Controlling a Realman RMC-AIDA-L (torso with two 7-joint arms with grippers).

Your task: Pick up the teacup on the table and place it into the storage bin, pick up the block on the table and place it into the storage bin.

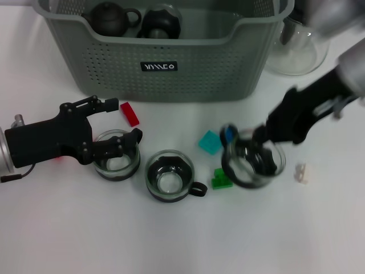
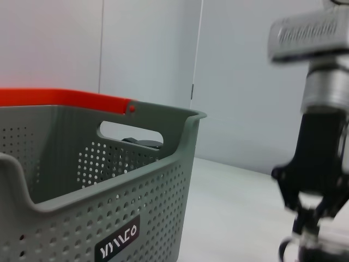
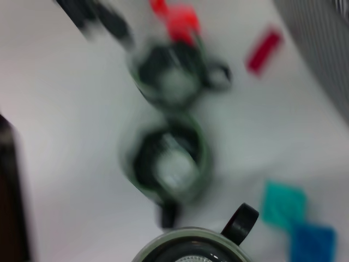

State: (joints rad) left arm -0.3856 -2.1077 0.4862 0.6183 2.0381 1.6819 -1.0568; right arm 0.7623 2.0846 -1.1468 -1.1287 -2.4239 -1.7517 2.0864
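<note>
Three glass teacups are before the grey-green storage bin, the right one held in the air. My right gripper is blurred and shut on the rim of the right teacup, whose rim and black handle fill the near edge of the right wrist view. My left gripper is open, its lower finger over the left teacup. The middle teacup stands free. A red block, teal block, blue block and green block lie around the cups. The bin also shows in the left wrist view.
The bin holds a dark teapot and another dark vessel. A clear glass pitcher stands right of the bin. A small white piece lies at the right. The left wrist view shows my right arm.
</note>
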